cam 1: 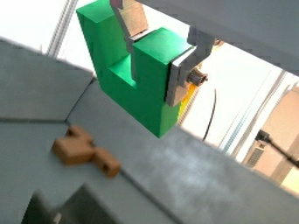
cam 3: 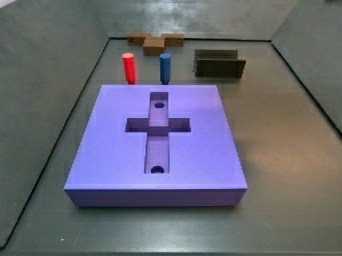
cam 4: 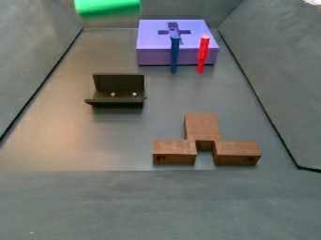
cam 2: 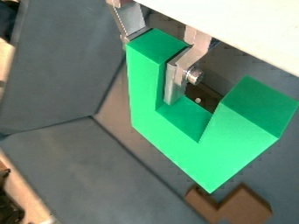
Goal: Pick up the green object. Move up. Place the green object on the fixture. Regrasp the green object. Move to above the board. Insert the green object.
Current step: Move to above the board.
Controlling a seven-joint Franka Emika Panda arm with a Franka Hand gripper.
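Observation:
In both wrist views my gripper is shut on one arm of the green object, a bright green U-shaped piece held well above the floor. A side view catches only a strip of the green object at its upper edge, high over the back left of the floor; the gripper itself stays out of both side views. The fixture, a dark bracket, stands on the floor with nothing on it. The purple board lies flat with its cross-shaped recess unfilled.
A red peg and a blue peg stand upright beside the board. A brown piece lies on the floor beyond the fixture. Sloping grey walls ring the floor.

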